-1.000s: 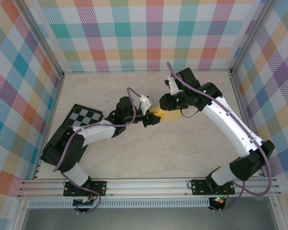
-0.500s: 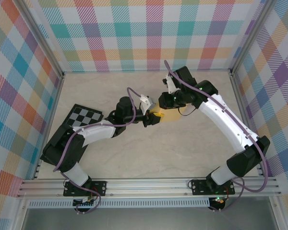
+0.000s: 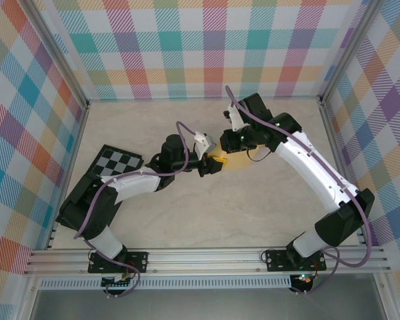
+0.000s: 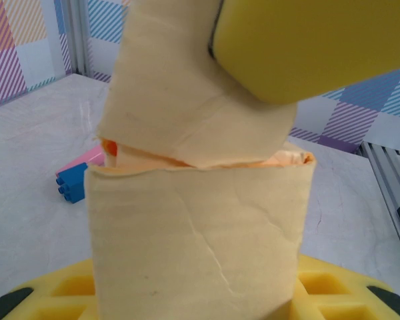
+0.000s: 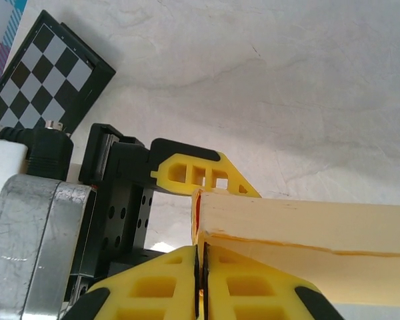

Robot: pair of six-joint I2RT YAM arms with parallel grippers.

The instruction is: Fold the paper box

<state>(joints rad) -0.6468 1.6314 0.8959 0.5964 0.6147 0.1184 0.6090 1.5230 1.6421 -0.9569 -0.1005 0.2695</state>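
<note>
Paper box [image 3: 232, 163] sits mid-desk [image 3: 187, 220], lifted between the two grippers. From the top external camera its long axis runs roughly left to right, and its left end meets both grippers.

Left gripper [image 3: 213, 163]: clamped on the box. In its wrist view the card rises from between its yellow fingers [image 4: 327, 293] and points away from the camera. The upper flap is tilted and creased, and an orange inner face shows at the gap.

Right gripper [image 5: 199, 267]: fingers pressed together on a thin edge at the box's left end. The rest of the box stretches off to the right of that view. One of its yellow pads lies on the upper flap in the left wrist view.

Checkered board [image 3: 117, 162] lies flat on the desk, left of the grippers. Pink block and a blue toy brick lie on the desk behind the box.
</note>
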